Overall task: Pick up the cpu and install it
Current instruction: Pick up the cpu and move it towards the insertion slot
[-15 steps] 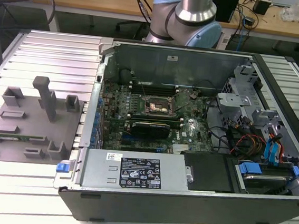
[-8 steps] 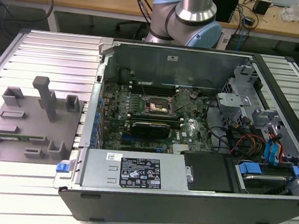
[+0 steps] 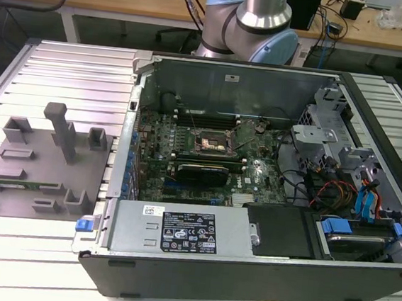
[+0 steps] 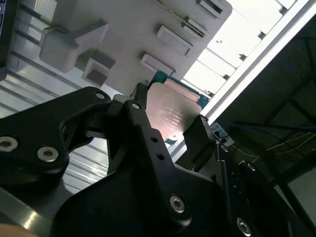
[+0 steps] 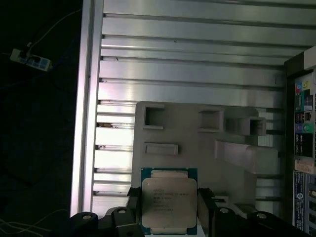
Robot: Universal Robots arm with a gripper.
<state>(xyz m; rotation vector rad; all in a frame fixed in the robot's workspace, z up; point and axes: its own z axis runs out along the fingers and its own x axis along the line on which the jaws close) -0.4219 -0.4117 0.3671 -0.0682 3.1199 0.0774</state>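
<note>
Item: black angular metal gripper [image 4: 170, 112], bolted linkages with silver screw heads, jaws closed to the width of one chip; its fingers [image 4: 197, 136] press on two opposite edges of the cpu [image 4: 173, 106], a thin flat square chip with a pale silver metal lid bearing fine print and a blue-green rim. The cpu is held in the air between the fingers, lid towards both wrist cameras. Beyond it: grey matte plastic fixture plate [image 5: 197, 138], moulded with raised rectangular pockets, low bars and one tall post, well apart from the chip. Under the plate: ribbed aluminium table [image 5: 187, 64], long parallel slats, bright and reflective. At the table's side, in the first wrist view: rear panel of a computer case [image 5: 301, 148] with coloured ports; off the table's other edge, a white power strip [image 5: 32, 61] on dark floor. Exterior view adds: the case lying open on its side, green motherboard with a dark metal-framed socket [image 3: 209, 143], grey power supply unit [image 3: 186, 231], blue drive latches, and the arm's silver and pale blue joint [image 3: 253, 20] behind the case; the fixture plate lies towards the exterior view's left.
</note>
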